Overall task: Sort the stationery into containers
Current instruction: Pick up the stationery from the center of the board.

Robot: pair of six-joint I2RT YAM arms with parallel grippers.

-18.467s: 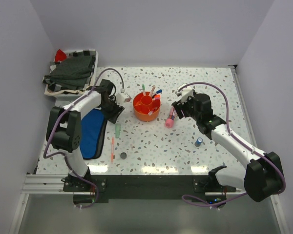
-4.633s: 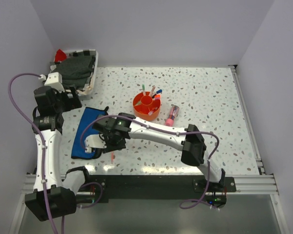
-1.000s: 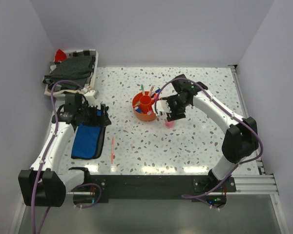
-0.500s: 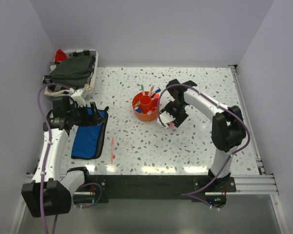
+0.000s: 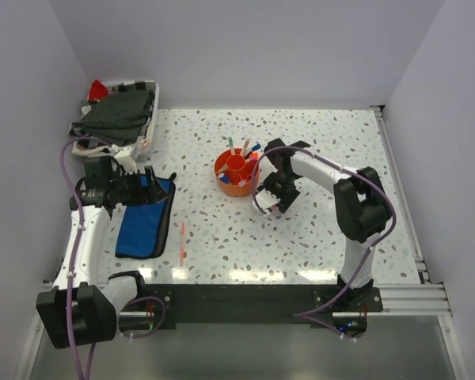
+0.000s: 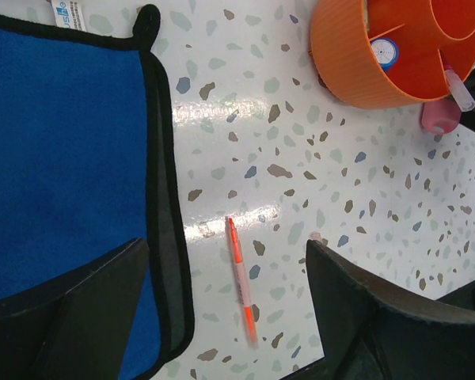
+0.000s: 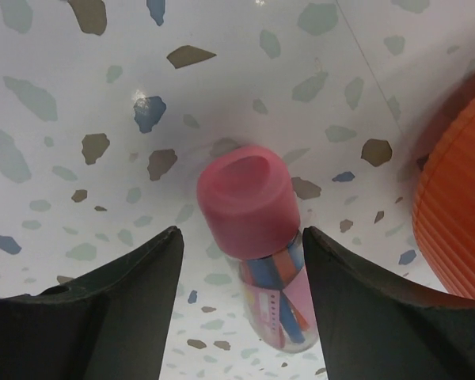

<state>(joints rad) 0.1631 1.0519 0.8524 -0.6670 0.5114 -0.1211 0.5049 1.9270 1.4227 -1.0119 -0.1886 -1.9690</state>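
Stationery is seen standing in a round orange plastic desk organiser (image 5: 225, 184): thin coloured pens with green, red and blue tips are held upright in its outer ring around an inner central cup. In the left wrist view a small round blue-and-white item (image 6: 386, 54) and a white-tipped pen (image 6: 459, 89) are seen in one outer compartment. The right gripper (image 7: 241, 234) is held low over the speckled table (image 5: 324, 150) with its jaws set wide. A fat pink-capped clear tube (image 7: 245, 198) lies on the table between its fingers, a gap showing on each side, and the organiser's wall is seen just beside that gripper. The left gripper (image 6: 226, 248) is also spread wide and nothing is gripped by it. A flat blue fabric pouch with a black edge (image 6: 55, 158) lies beneath the finger at the left of the wrist view. Whether anything is inside the pouch cannot be told. A thin orange pen (image 6: 240, 279) lies on the table below the gap between the left fingers, just beside the pouch's edge. Behind the left arm a white tray of dark cloth (image 5: 146, 119) is set, well apart from the organiser but close to the pouch.
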